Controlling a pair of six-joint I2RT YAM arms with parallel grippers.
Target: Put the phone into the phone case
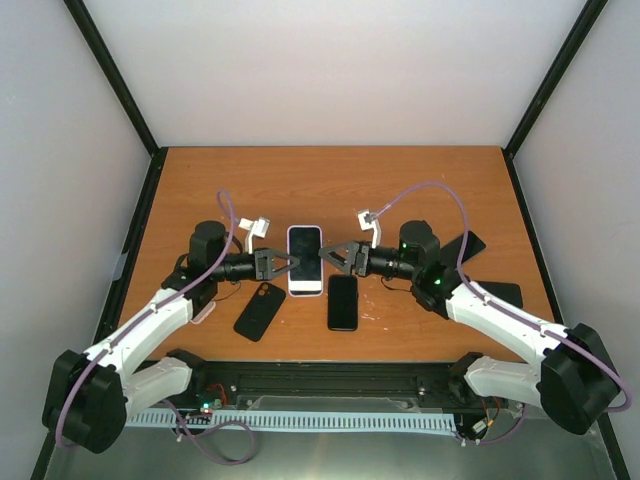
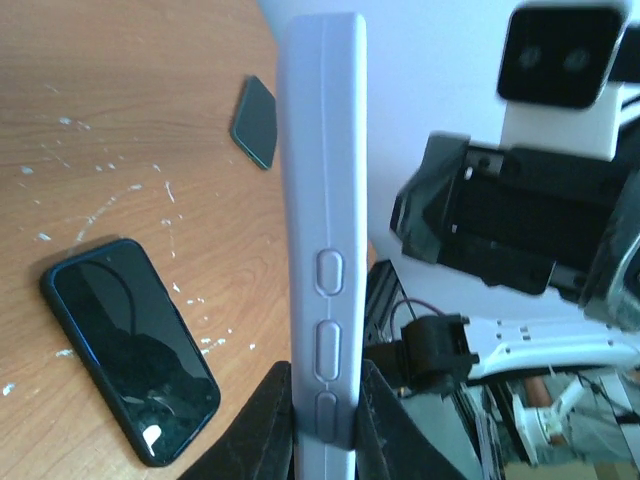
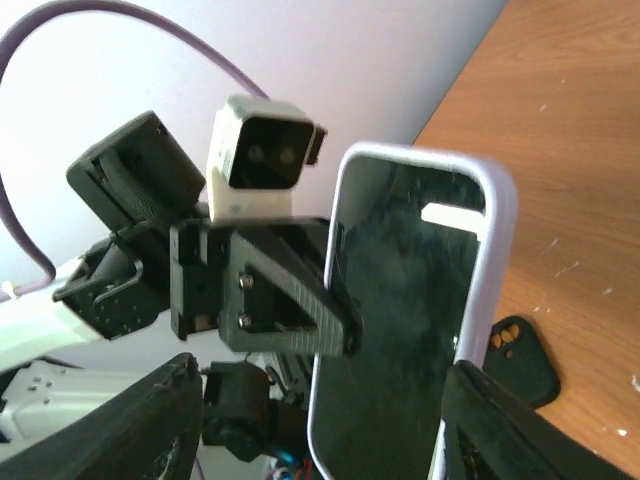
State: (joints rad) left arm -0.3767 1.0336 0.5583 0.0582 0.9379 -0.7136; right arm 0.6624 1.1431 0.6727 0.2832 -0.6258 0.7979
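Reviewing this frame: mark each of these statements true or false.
1. The left gripper clamps the lavender case. True.
2. The right gripper is shut on the case. False: its fingers stand apart on either side of it.
3. A black phone lies flat on the table. True.
4. The lavender case is empty. False: a phone sits in it, screen showing.

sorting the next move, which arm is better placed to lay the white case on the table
Left, probably: the left gripper is shut on the edge of the white case, while the right gripper stands open around it.
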